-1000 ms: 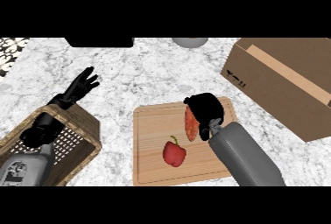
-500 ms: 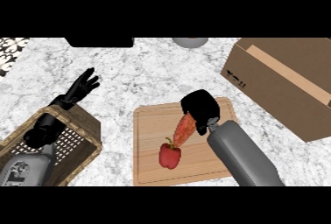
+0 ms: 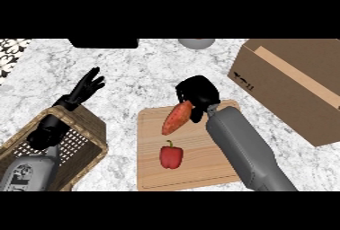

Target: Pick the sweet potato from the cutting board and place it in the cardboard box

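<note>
An orange sweet potato (image 3: 176, 118) hangs tilted above the wooden cutting board (image 3: 189, 173), its upper end in my right hand (image 3: 197, 94), whose fingers are curled round it. A red bell pepper (image 3: 171, 156) lies on the board just below the potato. The cardboard box (image 3: 299, 85) stands at the right, its side facing the board. My left hand (image 3: 85, 88) rests open at the left, fingers pointing up, above the wicker basket.
A wicker basket (image 3: 79, 134) sits at the lower left under my left forearm. A grey round object (image 3: 196, 43) and a black item (image 3: 104, 43) lie at the far edge of the marble counter.
My right hand has risen and moved toward the far end of the board, lifting the sweet potato off it. The pepper now lies exposed. The left hand has not moved.
</note>
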Tool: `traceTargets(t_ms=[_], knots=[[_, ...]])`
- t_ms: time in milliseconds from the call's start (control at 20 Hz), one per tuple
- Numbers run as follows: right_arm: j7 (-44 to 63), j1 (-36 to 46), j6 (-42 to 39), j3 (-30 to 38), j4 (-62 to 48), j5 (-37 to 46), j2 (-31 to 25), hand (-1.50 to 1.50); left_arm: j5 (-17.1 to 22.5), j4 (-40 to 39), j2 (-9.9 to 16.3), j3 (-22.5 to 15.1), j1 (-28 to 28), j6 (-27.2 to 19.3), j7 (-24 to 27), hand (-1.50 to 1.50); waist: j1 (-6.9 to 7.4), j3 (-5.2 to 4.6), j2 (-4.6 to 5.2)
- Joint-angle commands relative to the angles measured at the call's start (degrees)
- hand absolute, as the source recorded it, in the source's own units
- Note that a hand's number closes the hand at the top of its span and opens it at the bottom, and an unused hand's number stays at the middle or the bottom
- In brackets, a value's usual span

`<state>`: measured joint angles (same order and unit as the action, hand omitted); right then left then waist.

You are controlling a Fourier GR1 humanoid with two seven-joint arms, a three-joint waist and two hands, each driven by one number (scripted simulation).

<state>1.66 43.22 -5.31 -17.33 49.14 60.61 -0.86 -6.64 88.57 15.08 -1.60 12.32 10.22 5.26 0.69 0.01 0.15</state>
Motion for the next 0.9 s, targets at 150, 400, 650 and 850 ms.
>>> traceTargets(t_ms=[150,400,650,850], knots=[[2.52,4.34,5.48,-2.01,6.46,2.83,0.84,1.5,2.69,1.31,1.68,2.13,2.04,2.9,-4.51,0.0,-0.22,0.0,-0.33],[3.79,-0.21,-1.48,0.63,22.79,1.91,-4.33,1.5,0.4,0.09,1.71,2.0,-1.87,1.9,0.01,0.0,-1.29,-0.02,-0.52],[14.88,3.95,3.6,12.23,25.44,-0.47,-3.3,1.5,0.8,2.19,0.09,1.1,-0.31,0.53,-2.99,0.0,-1.26,0.05,-0.59],[19.32,6.57,4.22,18.68,26.15,-1.01,-6.46,1.5,1.64,-2.15,2.14,2.92,-1.02,2.56,1.26,0.0,-1.0,-0.03,-0.18]])
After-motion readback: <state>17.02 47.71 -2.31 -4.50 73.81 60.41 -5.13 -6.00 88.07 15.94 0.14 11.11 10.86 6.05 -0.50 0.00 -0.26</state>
